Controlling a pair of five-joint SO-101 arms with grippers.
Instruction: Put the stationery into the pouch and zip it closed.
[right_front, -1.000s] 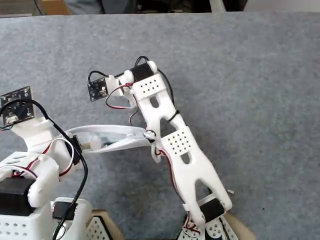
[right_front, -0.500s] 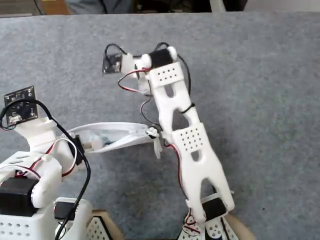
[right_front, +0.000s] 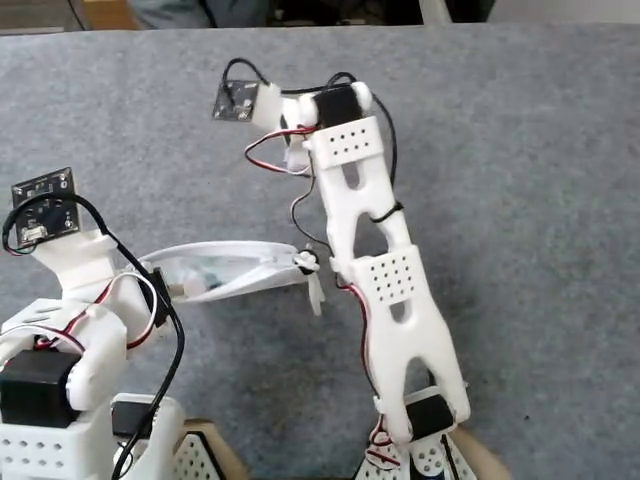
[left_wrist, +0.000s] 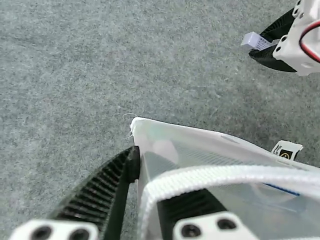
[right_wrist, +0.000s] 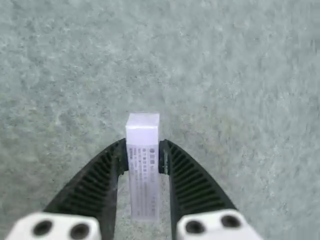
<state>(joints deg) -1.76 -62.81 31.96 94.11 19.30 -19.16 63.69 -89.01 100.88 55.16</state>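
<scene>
The translucent white pouch (right_front: 232, 272) lies on the grey mat with its zip edge up and bits of stationery dimly visible inside. My left gripper (left_wrist: 146, 172) is shut on the pouch's (left_wrist: 215, 160) corner, one black finger (left_wrist: 117, 177) on each side of the wall. Farther up the mat, my right arm (right_front: 350, 150) stands beyond the pouch. The right gripper (right_wrist: 143, 150) is shut on a white eraser (right_wrist: 143, 170) with a printed sleeve, held above bare mat. From the left wrist, the eraser (left_wrist: 256, 40) shows in the right gripper's fingers well away from the pouch.
The grey mat (right_front: 520, 150) covers the table, with open room on the right and far side. The pouch's zip pull (right_front: 305, 262) and a white tab (right_front: 315, 296) sit at its right end, close under the right arm.
The right arm swung away from the pouch toward the far side of the mat, carrying the eraser. The left arm and pouch barely moved.
</scene>
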